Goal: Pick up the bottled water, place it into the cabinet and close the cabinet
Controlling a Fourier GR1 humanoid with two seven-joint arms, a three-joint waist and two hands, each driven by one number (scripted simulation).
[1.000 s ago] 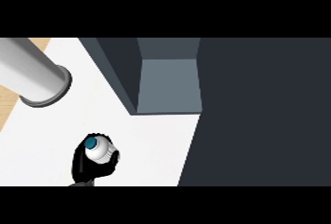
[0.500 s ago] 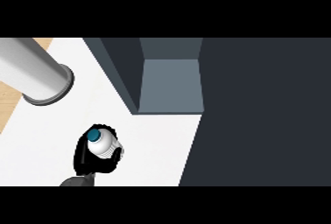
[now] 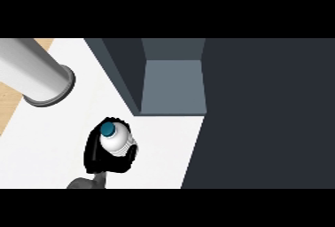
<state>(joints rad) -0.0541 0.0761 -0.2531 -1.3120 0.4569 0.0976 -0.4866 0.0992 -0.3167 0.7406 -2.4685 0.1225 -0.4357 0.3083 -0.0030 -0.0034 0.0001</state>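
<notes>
The bottle (image 3: 116, 138), teal cap up, is held in the curled fingers of the left hand (image 3: 97, 154) over the white counter (image 3: 46, 142), near-left of the dark cabinet (image 3: 171, 84). A grey cylinder (image 3: 33, 73) is seen far left, with a tan strip (image 3: 9, 111) beyond the counter's edge.

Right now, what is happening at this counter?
The robot's left hand is curled round the bottled water, whose teal cap points up at the camera. The bottle shows against the white counter, just short of the open cabinet. It is not yet inside, and the cabinet is not closed. The right hand is not in view.
</notes>
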